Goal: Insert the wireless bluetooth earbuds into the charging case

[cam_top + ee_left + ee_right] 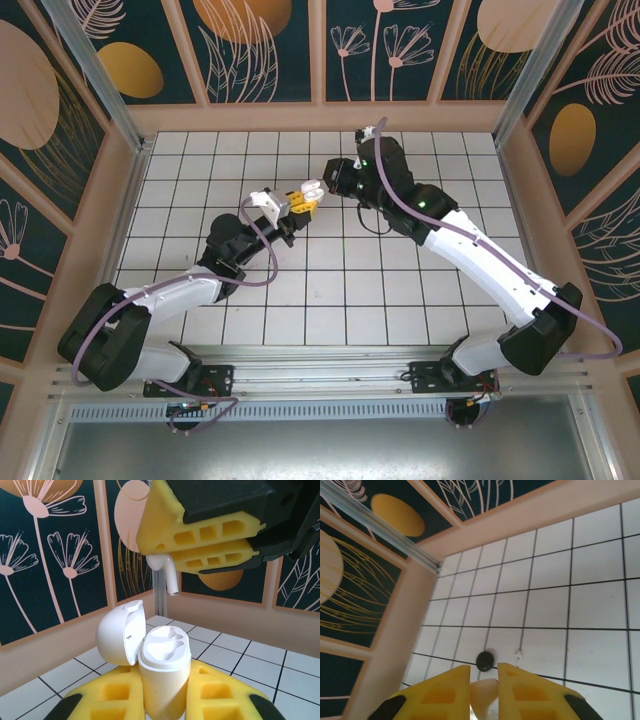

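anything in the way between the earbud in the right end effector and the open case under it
Nothing visible does. The earbud hangs from the right end effector with open air down to the charging case; its lid is swung back to one side, and the slots look empty.

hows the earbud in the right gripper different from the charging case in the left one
The earbud is small and slim with a thin stem; the charging case is far bulkier and rounded. The earbud hangs stem-down from the right gripper; the case stands upright below it in the left gripper, lid flipped open. Both are white, and each is held by a gripper.
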`<state>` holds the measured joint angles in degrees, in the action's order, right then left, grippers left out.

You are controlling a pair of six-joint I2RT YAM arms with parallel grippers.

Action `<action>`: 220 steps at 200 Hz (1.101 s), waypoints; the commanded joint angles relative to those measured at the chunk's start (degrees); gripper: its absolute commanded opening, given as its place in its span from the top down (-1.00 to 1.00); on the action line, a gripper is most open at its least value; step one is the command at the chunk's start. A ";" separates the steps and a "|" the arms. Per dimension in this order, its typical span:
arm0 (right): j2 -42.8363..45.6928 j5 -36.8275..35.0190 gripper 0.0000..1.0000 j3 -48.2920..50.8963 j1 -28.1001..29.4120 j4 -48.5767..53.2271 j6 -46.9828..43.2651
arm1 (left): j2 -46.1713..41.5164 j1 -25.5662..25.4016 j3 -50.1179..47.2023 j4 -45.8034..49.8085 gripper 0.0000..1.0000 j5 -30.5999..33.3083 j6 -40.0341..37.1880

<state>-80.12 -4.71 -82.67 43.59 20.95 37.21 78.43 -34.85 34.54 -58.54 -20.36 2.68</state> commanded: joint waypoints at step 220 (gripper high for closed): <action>1.33 -3.77 0.68 6.31 6.24 -6.37 -0.54 | -0.42 -0.13 3.94 -2.96 1.00 0.82 4.49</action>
<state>-79.77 -8.12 -78.02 48.40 14.00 37.82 78.48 -34.83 36.05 -58.98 -20.05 6.33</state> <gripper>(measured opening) 0.163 0.150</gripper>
